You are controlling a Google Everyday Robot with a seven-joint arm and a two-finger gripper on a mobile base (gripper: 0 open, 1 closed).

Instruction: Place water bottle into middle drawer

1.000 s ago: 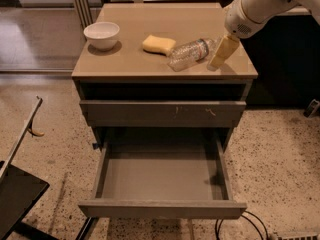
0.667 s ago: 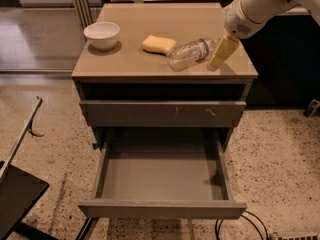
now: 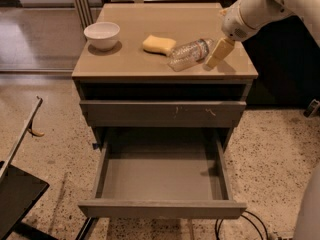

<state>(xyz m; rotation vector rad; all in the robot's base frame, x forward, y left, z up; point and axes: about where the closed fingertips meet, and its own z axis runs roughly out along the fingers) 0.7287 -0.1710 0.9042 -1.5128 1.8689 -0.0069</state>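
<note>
The water bottle (image 3: 189, 54), clear and crinkled, lies on its side on the cabinet top, right of the middle, its neck end pointing right. My gripper (image 3: 218, 53) hangs from the white arm at the upper right and is above the cabinet top, near the bottle's neck end. The middle drawer (image 3: 160, 174) is pulled wide open below, and its flat grey floor is bare.
A yellow sponge (image 3: 158, 44) lies just left of the bottle. A white bowl (image 3: 102, 35) stands at the cabinet top's left. A shut drawer front with pale scratches (image 3: 160, 113) sits above the open drawer. Cables (image 3: 235, 226) lie on the speckled floor.
</note>
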